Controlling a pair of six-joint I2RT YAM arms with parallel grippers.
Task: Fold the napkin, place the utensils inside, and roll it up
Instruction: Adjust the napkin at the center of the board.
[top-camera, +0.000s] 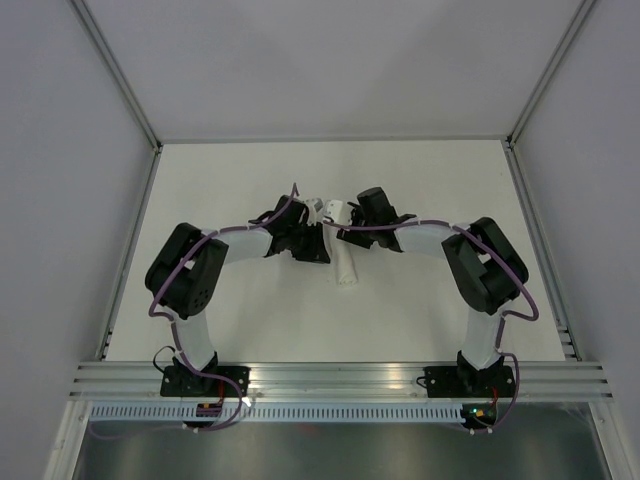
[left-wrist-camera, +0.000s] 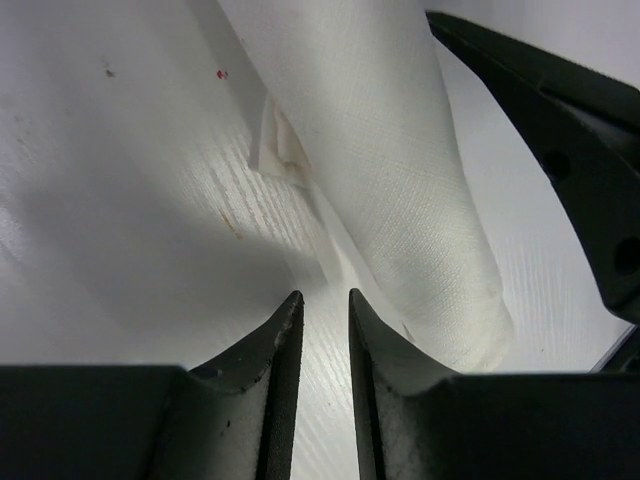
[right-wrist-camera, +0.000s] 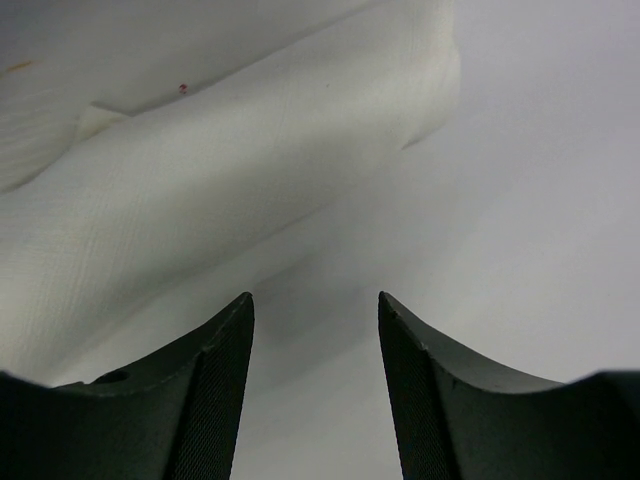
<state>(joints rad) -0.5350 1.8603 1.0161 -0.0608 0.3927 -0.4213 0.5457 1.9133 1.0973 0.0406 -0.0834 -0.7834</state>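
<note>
The napkin (top-camera: 346, 268) lies rolled into a white tube on the table (top-camera: 240, 190), between both grippers. It also shows in the left wrist view (left-wrist-camera: 400, 180), with a loose corner (left-wrist-camera: 280, 150) sticking out beside it, and in the right wrist view (right-wrist-camera: 200, 200). My left gripper (top-camera: 316, 250) is just left of the roll. Its jaws (left-wrist-camera: 325, 300) stand a narrow gap apart over bare table, holding nothing. My right gripper (top-camera: 350, 238) is just right of the roll's far end, open and empty (right-wrist-camera: 315, 300). No utensils show in any view.
The right gripper's dark finger (left-wrist-camera: 560, 130) reaches close to the roll in the left wrist view. Grey enclosure walls (top-camera: 60, 150) border the table on three sides. An aluminium rail (top-camera: 340, 380) runs along the near edge by the arm bases.
</note>
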